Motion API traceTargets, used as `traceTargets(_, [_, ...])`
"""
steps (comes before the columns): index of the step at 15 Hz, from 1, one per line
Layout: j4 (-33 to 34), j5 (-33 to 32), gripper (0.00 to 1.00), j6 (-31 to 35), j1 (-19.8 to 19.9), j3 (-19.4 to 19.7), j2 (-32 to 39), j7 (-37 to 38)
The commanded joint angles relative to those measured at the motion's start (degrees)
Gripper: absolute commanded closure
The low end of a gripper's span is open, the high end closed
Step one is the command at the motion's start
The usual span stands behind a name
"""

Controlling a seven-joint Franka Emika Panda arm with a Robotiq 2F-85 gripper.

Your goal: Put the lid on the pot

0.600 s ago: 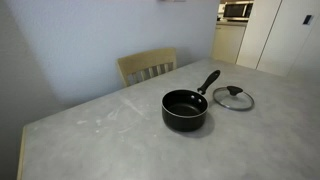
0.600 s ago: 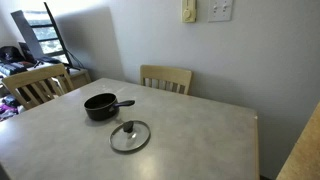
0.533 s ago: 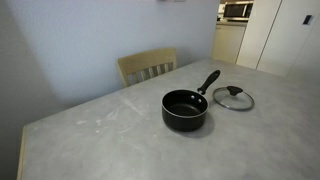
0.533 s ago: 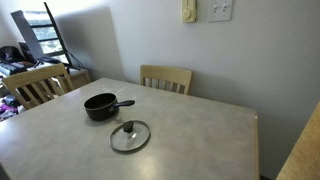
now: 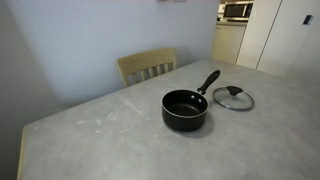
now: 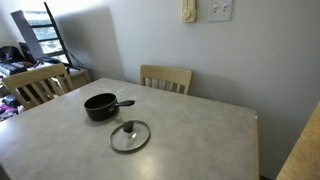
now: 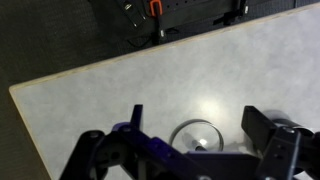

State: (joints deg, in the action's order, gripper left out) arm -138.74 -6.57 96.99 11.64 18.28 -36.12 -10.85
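The black pot (image 5: pixel 186 109) stands uncovered on the grey table, its long handle pointing away toward the lid; it also shows in an exterior view (image 6: pixel 101 106). The glass lid (image 5: pixel 233 97) with a black knob lies flat on the table beside the pot, apart from it, and shows in an exterior view (image 6: pixel 130 136). In the wrist view the lid (image 7: pixel 195 135) lies far below, between my open gripper's fingers (image 7: pixel 200 128). The gripper holds nothing. The arm is not seen in either exterior view.
A wooden chair (image 5: pixel 147 66) stands at one table edge (image 6: pixel 166 77). Another wooden chair (image 6: pixel 35 84) stands at a second side. The table edge (image 7: pixel 70 70) borders a dark floor. A wall with a switch plate (image 6: pixel 220 10) is behind.
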Motion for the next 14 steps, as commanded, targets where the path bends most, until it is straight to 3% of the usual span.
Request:
traceTargets(1, [0.3,0.4,0.0,3.9,-0.6,-0.2,1.3,-2.7])
traceTargets(14, [1.5,4.2,0.0,13.8,-7.2,2.0,11.7,-24.1])
